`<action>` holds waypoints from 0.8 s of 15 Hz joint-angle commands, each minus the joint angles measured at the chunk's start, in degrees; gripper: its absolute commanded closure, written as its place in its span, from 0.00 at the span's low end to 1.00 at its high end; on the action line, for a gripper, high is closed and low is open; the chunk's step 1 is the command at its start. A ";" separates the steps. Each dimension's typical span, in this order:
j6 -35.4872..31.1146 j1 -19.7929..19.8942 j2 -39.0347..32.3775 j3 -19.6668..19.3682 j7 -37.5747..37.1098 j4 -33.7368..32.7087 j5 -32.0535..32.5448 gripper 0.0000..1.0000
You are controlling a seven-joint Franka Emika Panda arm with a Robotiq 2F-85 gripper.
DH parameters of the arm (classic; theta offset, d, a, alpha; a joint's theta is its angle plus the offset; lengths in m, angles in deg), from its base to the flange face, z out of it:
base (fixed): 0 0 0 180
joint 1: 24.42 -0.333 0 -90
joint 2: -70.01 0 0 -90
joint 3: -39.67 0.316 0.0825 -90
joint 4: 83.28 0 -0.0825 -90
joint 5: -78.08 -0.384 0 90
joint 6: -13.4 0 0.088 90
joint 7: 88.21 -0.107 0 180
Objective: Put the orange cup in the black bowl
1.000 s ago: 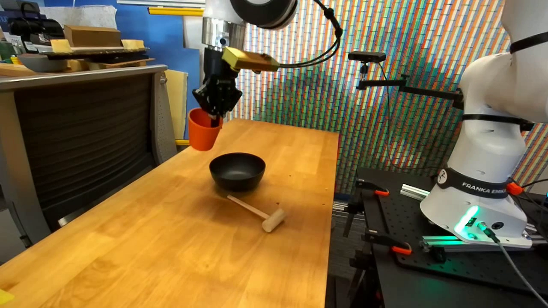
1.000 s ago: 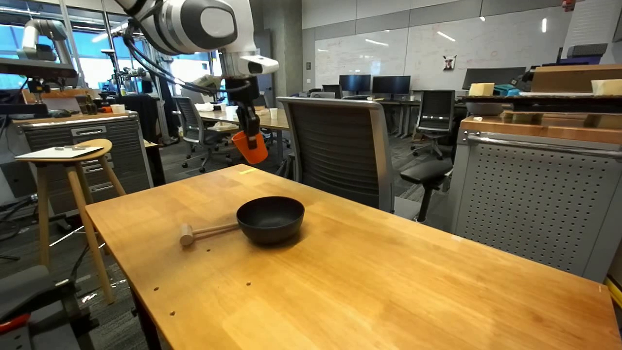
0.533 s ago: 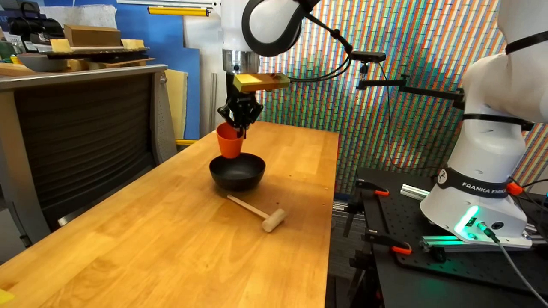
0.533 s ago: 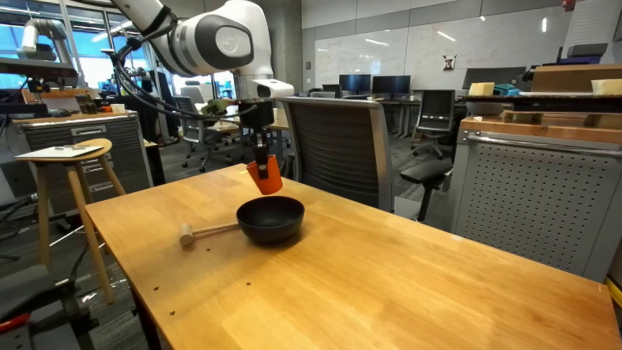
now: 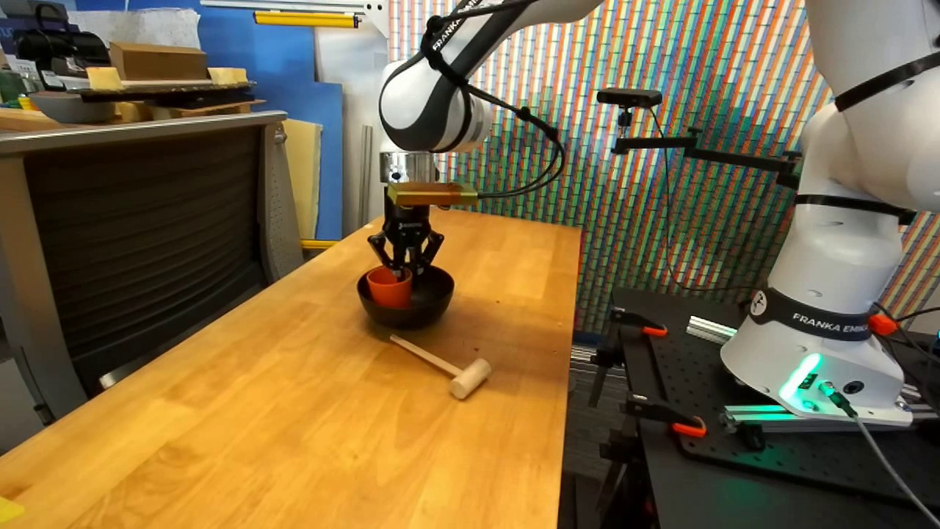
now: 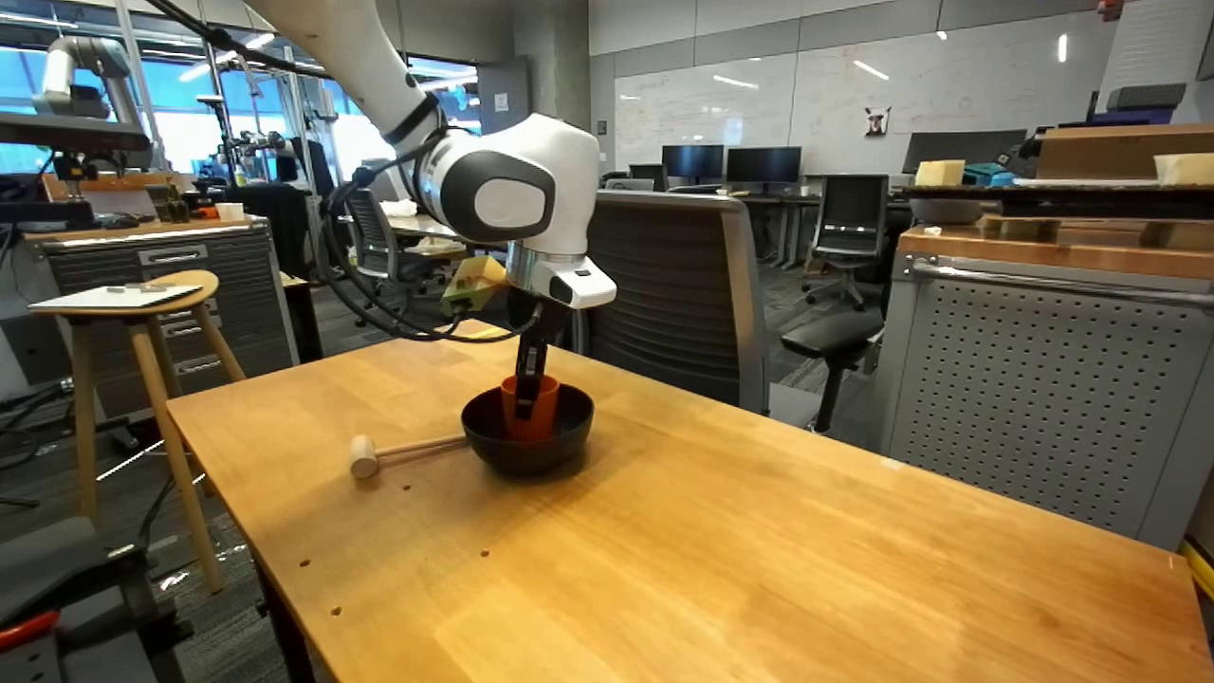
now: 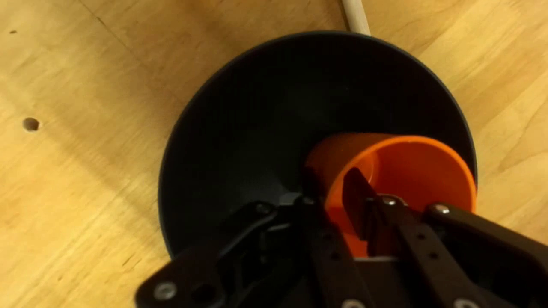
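The orange cup (image 5: 389,292) stands inside the black bowl (image 5: 435,303), roughly upright and to one side of it. In an exterior view the cup (image 6: 543,415) rises above the rim of the bowl (image 6: 493,448). My gripper (image 5: 409,274) is low over the bowl, pointing down. In the wrist view the gripper (image 7: 329,194) straddles the wall of the cup (image 7: 428,171), one finger inside and one outside. A gap shows between the inner finger and the cup wall, so the fingers are partly open. The outer fingertip is dark against the bowl (image 7: 239,137).
A pale wooden mallet (image 5: 470,378) lies on the wooden table (image 5: 294,441) beside the bowl, its handle end close to it. An office chair (image 6: 664,294) stands at the table's long edge. A camera (image 5: 629,97) on a stand arm is near the robot base.
The arm has carried the cup sideways and down from the air beside the bowl into it. The fingers now stand apart around the cup wall. The bowl and mallet look nearly unmoved.
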 commanded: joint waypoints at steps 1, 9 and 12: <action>0.92 0.81 2.17 1.83 4.73 -1.00 -3.64 0.45; -2.23 -4.44 25.55 2.82 7.33 13.27 2.33 0.00; 1.71 -4.75 35.20 3.87 10.91 17.97 5.85 0.00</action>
